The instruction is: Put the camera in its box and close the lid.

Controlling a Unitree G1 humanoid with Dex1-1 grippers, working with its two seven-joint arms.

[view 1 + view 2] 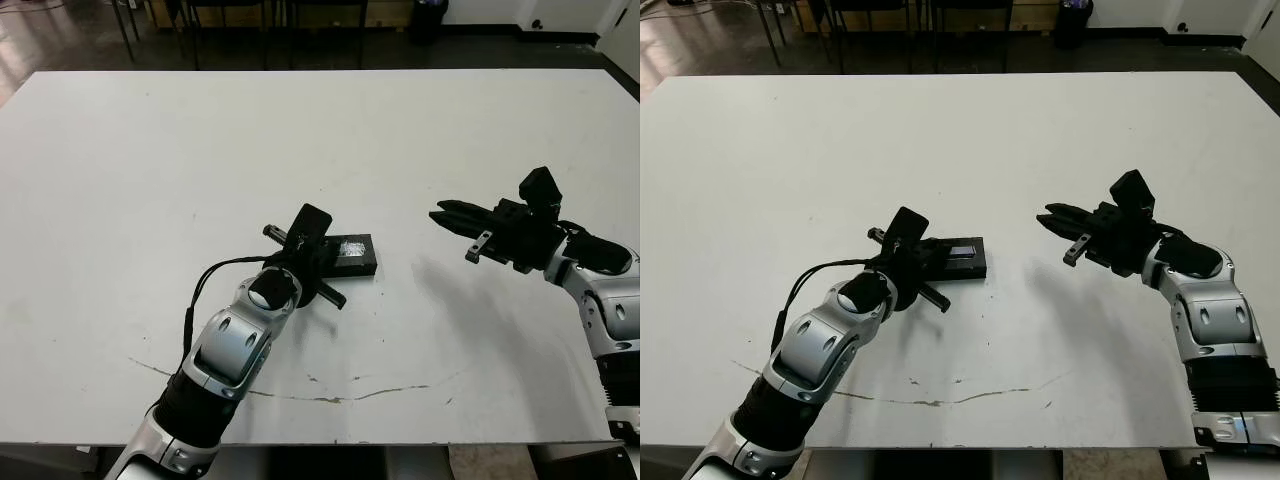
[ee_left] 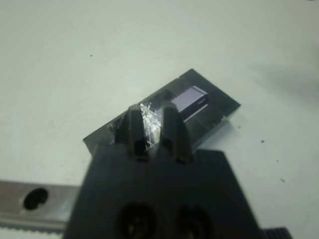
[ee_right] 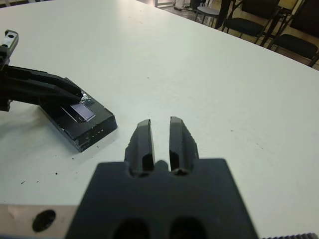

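Near the middle of the head views, a little below centre, the box (image 1: 357, 255) lies flat on the white bench (image 1: 150, 170) with the lid (image 3: 92, 122) on it, a pale grey-blue strip (image 2: 188, 97) showing on its top face. The camera cannot be seen. The left hand (image 1: 930, 255) reaches in from the lower left and rests on the lid's left end; its fingers (image 2: 172, 132) stand slightly apart, holding nothing, with a bright glint between them. At the right of the frame the right hand (image 1: 445, 215) hovers above the bench, well apart from the box, its fingers (image 3: 144, 142) close together with a narrow gap, empty
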